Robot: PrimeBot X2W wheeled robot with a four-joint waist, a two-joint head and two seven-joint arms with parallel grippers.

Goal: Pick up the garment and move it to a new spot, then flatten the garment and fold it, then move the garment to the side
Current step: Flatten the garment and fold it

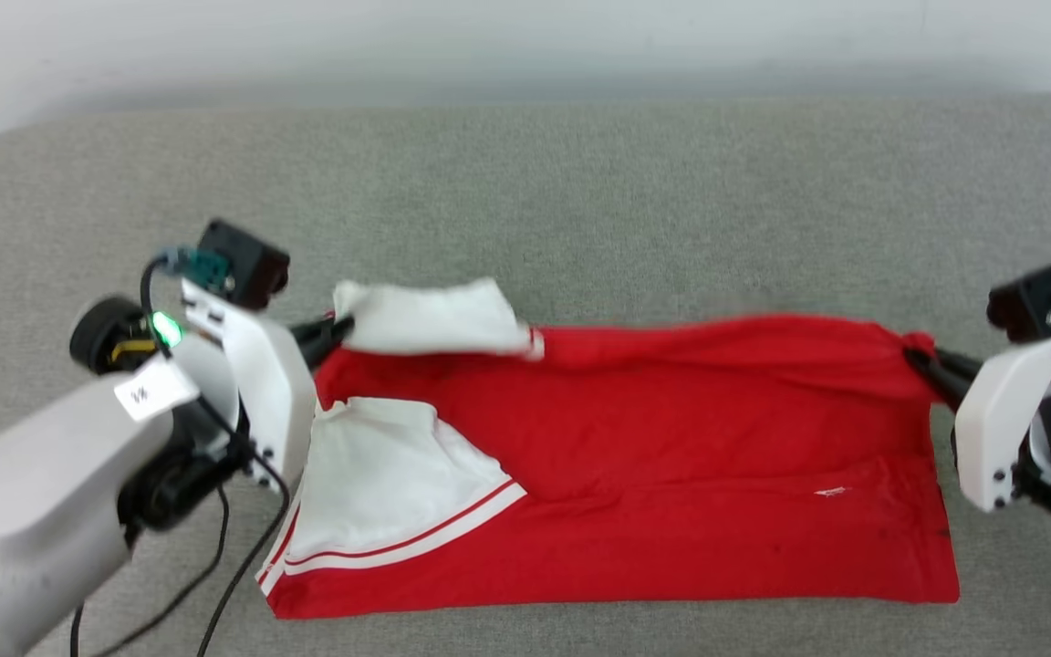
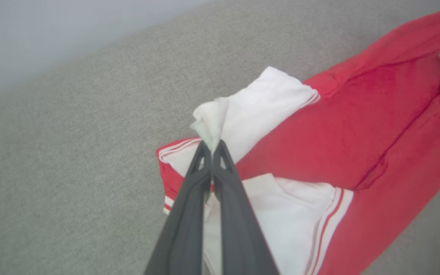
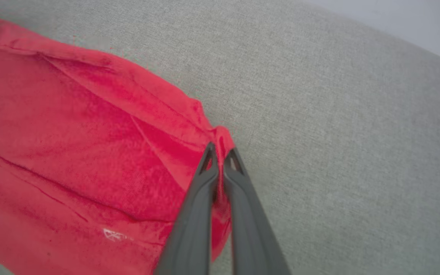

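**Location of item.** The soft red T-shirt with white short sleeves (image 1: 635, 474) lies lengthwise across the grey fabric-covered bench (image 1: 580, 182), with the sleeve end toward the robot's left and the hem end toward its right. The near half rests flat on the bench. The near white sleeve (image 1: 379, 484), edged with thin red-and-white stripes, lies folded in over the red body. A small white tag (image 1: 831, 492) shows near the hem.

**End effectors.** The left end effector (image 1: 334, 330) is clenched on the edge of the far white sleeve (image 1: 425, 319); the left wrist view shows white cloth bunched between its closed tips (image 2: 212, 147). The right end effector (image 1: 922, 360) is clenched on the far hem corner; the right wrist view shows red cloth pinched between its tips (image 3: 222, 151). The far edge runs as a taut, slightly rolled ridge between the two grips.

**Progress, as judged.**
- The T-shirt appears placed and largely spread out, so the relocation and most of the flattening look done.
- With both far corners gripped, this looks like the start of a lengthwise fold, or a last tensioning before it.
- No completed body fold is visible.
- The fold itself, any further folds, and the move to the side are not yet done.
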